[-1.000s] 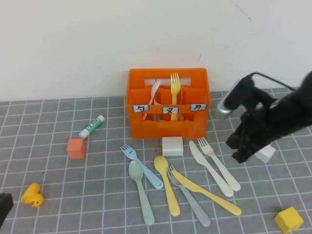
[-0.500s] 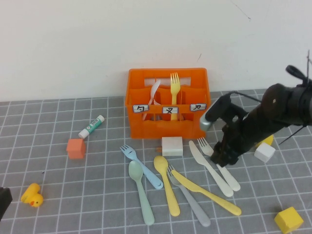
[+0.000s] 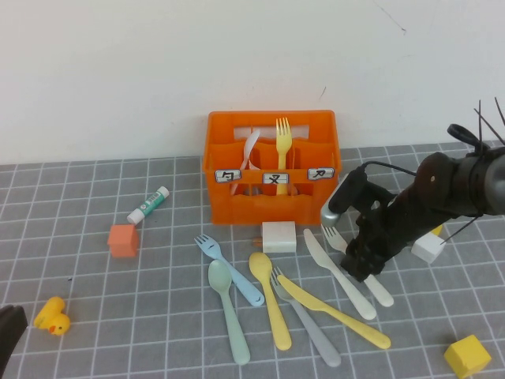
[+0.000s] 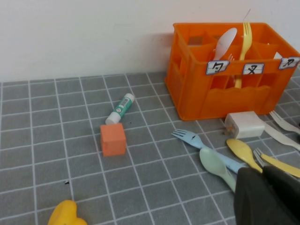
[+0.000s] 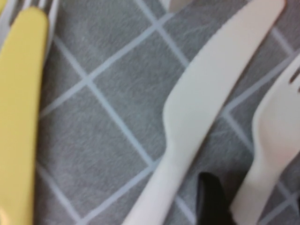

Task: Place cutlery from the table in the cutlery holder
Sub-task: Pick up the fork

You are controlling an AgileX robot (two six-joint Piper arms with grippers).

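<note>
Left gripper (image 3: 6, 335): dark shape at the lower left corner of the high view; cannot tell how it is set.
Near row of cutlery: mint green plastic spoon (image 3: 228, 309), yellow plastic spoon (image 3: 271, 298), grey plastic fork (image 3: 306, 320) and yellow plastic knife (image 3: 333, 310) lie flat on the grey tiled table (image 3: 142, 316), low in the frame's centre.
Light blue plastic fork (image 3: 229, 269): just behind the mint green spoon, its handle between the two spoons.
Right gripper (image 3: 359, 264): right of centre, low over the cream-white plastic knife (image 3: 339, 272) and cream-white plastic fork (image 3: 355, 264); one dark fingertip (image 5: 212, 199) sits between their handles; finger spread cannot be told.
White block (image 3: 278, 236): just in front of the holder.
Bright orange slotted plastic cutlery holder (image 3: 272, 201): upper centre, against the wall.
Inside: an upright yellow fork (image 3: 282, 142) in the middle compartment, a white spoon (image 3: 250, 150) left of it.
</note>
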